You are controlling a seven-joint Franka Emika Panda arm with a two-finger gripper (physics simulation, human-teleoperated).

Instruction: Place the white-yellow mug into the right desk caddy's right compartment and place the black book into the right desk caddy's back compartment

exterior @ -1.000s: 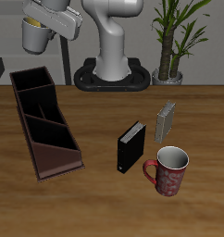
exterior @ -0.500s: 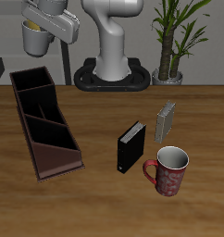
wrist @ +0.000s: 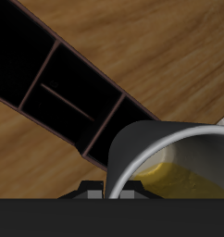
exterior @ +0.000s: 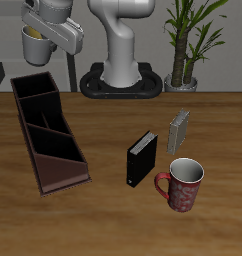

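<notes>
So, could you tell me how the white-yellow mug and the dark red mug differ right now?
The white-yellow mug hangs in the gripper above the right desk caddy; the dark red mug stands on the table beside the black book. One is white with a yellow inside, the other patterned red with a grey inside. Both are upright.

My white-yellow mug [exterior: 35,40] hangs high at upper left of the exterior frame, upright, yellow inside showing, above the far end of the caddy [exterior: 48,135]. That long maroon-brown tray lies along the table's left side, cells empty. The black book [exterior: 141,158] stands upright at centre, well apart from it.
</notes>
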